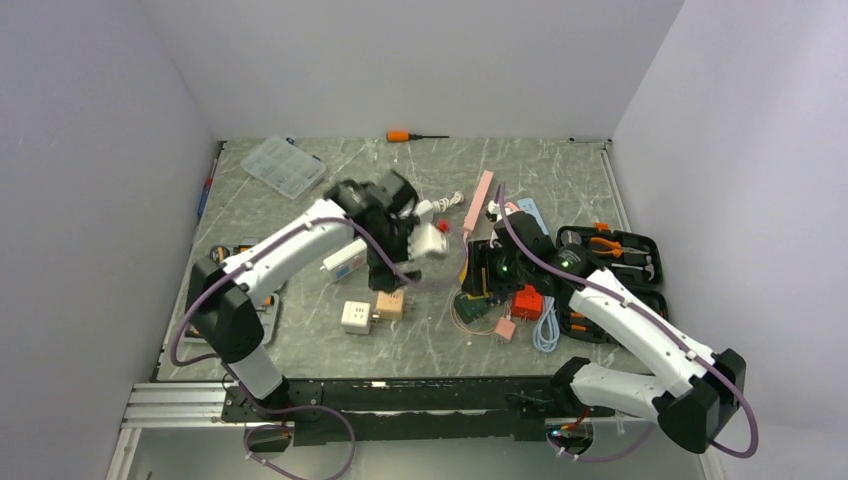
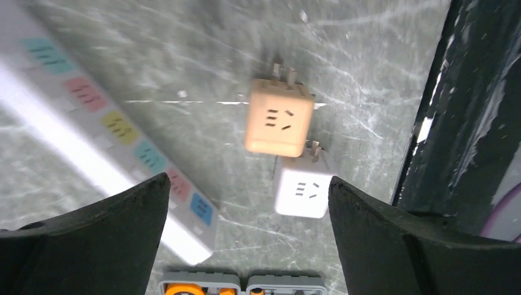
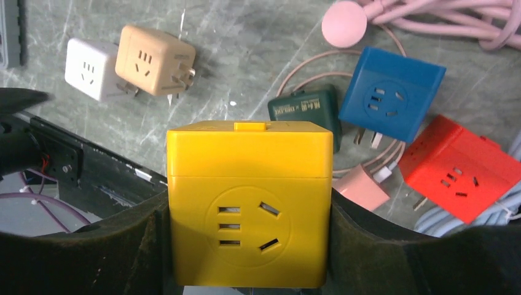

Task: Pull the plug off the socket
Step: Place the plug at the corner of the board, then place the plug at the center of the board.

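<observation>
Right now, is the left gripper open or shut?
Open. The left gripper shows both fingers wide apart in its wrist view, gripping nothing.

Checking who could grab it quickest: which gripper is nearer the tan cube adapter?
Left. The left gripper hangs open just over the tan cube adapter; the right gripper is off to its right, shut on a yellow cube adapter.

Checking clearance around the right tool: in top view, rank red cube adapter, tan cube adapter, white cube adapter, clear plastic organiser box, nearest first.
1. Red cube adapter, just right of the right tool.
2. Tan cube adapter, to its left.
3. White cube adapter, farther left.
4. Clear plastic organiser box, far back left.
</observation>
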Available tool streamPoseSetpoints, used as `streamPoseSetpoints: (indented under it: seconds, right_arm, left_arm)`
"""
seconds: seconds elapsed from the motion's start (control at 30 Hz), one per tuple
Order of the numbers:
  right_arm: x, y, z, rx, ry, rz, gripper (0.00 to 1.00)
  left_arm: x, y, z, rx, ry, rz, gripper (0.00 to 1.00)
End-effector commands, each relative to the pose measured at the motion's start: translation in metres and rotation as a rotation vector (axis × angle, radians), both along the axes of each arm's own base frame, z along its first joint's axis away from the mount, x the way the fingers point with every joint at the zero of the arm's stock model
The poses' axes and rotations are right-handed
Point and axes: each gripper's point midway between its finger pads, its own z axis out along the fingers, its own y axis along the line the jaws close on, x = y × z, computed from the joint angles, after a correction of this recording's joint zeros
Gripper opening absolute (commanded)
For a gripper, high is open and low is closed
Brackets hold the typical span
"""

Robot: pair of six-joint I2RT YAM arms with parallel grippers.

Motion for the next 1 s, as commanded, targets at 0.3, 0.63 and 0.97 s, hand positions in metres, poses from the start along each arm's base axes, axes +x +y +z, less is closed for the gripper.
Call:
streamPoseSetpoints:
  seconds: [0.3,0.63,0.97]
  right_arm:
    - [0.104,0.053,-0.001,0.044,-0.117,0.021,0.01]
    - [0.155,0.057,-0.079,-0.147,-0.053,-0.064,0.12]
    - [0.158,0.047,-0.109,-0.281,-0.048,-0.097,0.72]
  left_arm:
    - [0.006,0.091,0.084,-0.191,0.102,0.378,0.99]
    - [0.002,0.139,0.066,-0.152,0.023,0.554,0.99]
    - [0.006,0.149,0.07,-0.144,0.029,0.621,0.99]
